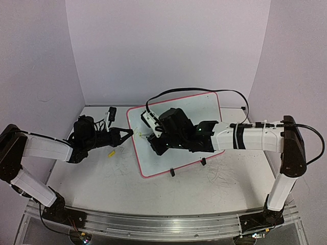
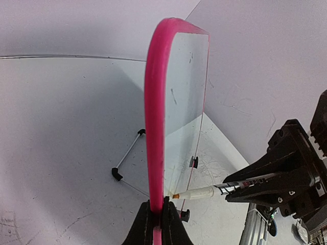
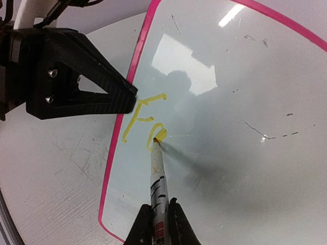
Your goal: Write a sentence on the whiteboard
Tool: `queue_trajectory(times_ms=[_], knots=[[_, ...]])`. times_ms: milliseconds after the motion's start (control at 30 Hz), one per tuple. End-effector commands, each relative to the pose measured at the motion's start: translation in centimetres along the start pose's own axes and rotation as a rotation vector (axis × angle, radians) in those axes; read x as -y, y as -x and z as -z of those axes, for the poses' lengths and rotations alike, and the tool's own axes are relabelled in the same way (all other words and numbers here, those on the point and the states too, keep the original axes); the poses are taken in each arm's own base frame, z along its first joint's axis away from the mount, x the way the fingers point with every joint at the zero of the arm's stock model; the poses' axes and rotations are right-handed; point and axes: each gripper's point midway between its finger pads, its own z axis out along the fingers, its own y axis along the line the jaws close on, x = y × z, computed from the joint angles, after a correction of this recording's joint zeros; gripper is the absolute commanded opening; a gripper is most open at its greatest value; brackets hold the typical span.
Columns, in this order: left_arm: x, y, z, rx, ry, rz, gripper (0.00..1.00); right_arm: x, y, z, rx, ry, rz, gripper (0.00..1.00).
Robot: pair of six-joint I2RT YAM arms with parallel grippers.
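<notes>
Left gripper [image 2: 157,212] clamping whiteboard [image 2: 186,102] rim. Right gripper [image 3: 159,213] pinching marker [image 3: 157,176], tip touching second letter of sentence [image 3: 144,118]. You are risking whiteboard pivoting, probably smearing strokes, if pressing harder.

Robotics lab test cell. Plain white backdrop panels [image 1: 168,46] wall in a scuffed white table [image 1: 102,178] on 3 sides. Alu rail [image 1: 163,224] along near edge w/ left arm [image 1: 45,148] + right arm [image 1: 255,137] bolted on. Black cable [image 1: 230,93] trails to right arm, exposed wiring.
</notes>
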Motion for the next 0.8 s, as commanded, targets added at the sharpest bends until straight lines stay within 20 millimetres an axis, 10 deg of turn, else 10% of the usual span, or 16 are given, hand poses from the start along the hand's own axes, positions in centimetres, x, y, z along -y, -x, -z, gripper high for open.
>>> queue_trajectory(times_ms=[0,767], knots=[[2.1,1.9,0.4,0.051,-0.062,-0.068,0.00,0.9,-0.3,0.7,-0.006,-0.029,-0.034,0.00],[2.2,2.2,0.4,0.052,-0.067,-0.065,0.00,1.7,3.9,4.1,0.157,-0.004,-0.051,0.00]])
